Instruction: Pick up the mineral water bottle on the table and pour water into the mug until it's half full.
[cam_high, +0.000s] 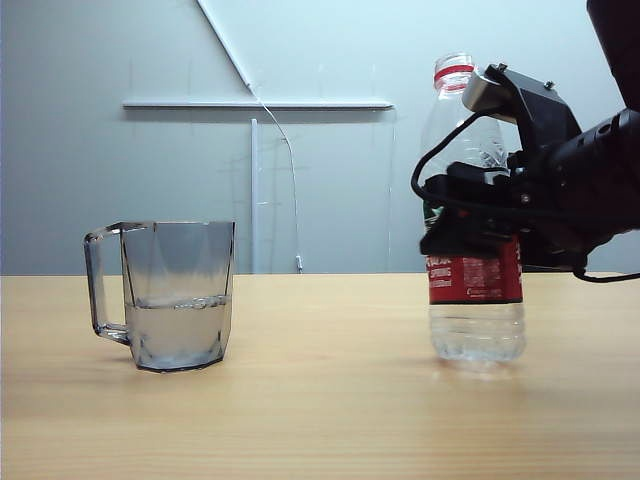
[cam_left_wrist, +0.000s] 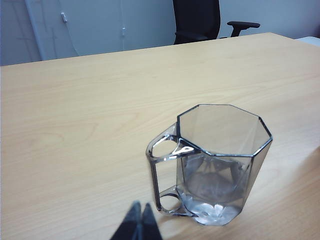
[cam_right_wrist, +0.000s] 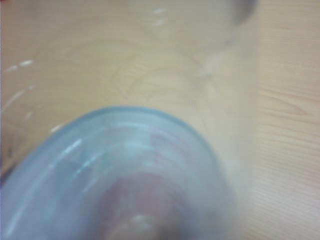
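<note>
1. The mug (cam_high: 178, 296) stands toward the worktop's (cam_high: 320, 400) left edge, about half full of water (cam_high: 178, 330).
2. The bottle (cam_high: 474, 215) stands upright toward the right edge.
3. The right gripper (cam_high: 478, 222) sits around the bottle's middle; whether it grips, I cannot tell.
4. The left gripper (cam_left_wrist: 139, 220), closed and empty, hovers beside the mug.

A pale grey-blue wall (cam_high: 110, 60) carries 1 horizontal white rail (cam_high: 255, 104). A black office chair (cam_left_wrist: 196, 20) stands behind the table's far edge.
</note>
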